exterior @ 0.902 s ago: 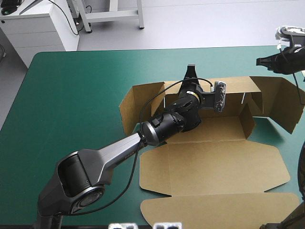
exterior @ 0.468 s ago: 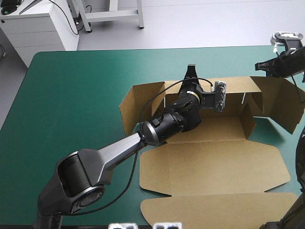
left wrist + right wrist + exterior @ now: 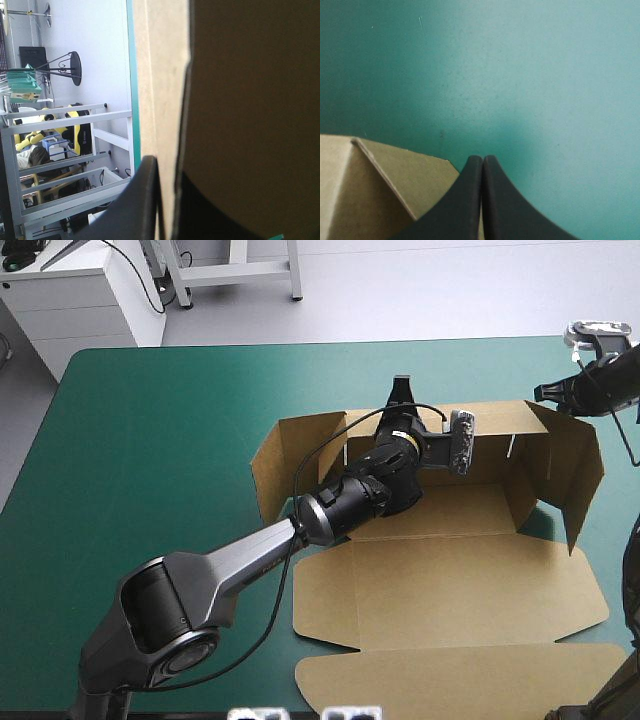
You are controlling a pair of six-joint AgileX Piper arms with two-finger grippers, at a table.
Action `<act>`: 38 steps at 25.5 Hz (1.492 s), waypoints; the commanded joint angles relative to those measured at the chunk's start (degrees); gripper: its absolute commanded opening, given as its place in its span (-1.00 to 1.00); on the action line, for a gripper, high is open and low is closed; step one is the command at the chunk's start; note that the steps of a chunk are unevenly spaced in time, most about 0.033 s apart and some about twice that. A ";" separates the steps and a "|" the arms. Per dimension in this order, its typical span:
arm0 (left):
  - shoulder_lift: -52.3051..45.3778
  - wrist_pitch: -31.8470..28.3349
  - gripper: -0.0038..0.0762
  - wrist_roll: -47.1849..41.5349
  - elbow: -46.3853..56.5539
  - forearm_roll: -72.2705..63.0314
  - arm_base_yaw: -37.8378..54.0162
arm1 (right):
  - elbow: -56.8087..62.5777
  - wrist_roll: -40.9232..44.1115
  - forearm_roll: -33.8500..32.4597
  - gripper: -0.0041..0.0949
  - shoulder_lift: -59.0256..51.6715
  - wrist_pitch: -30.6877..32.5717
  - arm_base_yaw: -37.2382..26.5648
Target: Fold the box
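Bare teal-green counter [image 3: 150,440] across the left half, open to its near and far edges. Right of centre, brown box [image 3: 450,590]: lid flat toward the near edge, walls raised. Left tool [image 3: 401,390] clamped on the back wall (board between the fingers). Right tool [image 3: 546,393] pressed together at the upright right flap's far corner, near the counter's right edge.

The table [image 3: 150,440], under a teal-green cover, carried one thing: the brown box [image 3: 455,515], lying on its right half, well apart from the left edge. The box's floor and lid [image 3: 450,590] lay flat on the cover, the lid toward the near edge; its back wall [image 3: 490,425] and both ends stood raised
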 commanded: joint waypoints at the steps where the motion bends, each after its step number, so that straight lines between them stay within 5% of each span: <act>1: -2.81 -2.93 -0.92 -0.73 -0.82 -1.13 -0.83 | 1.72 -0.57 0.96 -0.96 -5.67 0.67 -0.38; 6: -2.81 -2.93 -0.92 -0.86 -0.82 -1.54 -0.83 | 9.08 -5.16 4.27 -0.96 -10.13 0.67 -0.38; 13: -2.81 -2.93 -0.92 -0.86 -0.82 -1.77 -0.83 | 19.01 -15.84 22.80 -0.96 -13.52 0.40 -3.90; 24: -2.81 -3.67 -0.92 -0.74 -0.70 -4.01 -0.83 | 37.43 -35.30 40.27 -0.95 -16.39 -0.59 -4.14; 30: -2.81 -3.89 -0.92 -0.74 -0.70 -3.90 -0.83 | 41.86 -37.77 40.97 -0.95 -17.73 0.83 -4.14; 38: -2.81 -4.18 -0.92 -0.74 -0.70 -3.78 -0.83 | 41.95 -27.13 31.79 -0.95 -33.12 0.68 -4.14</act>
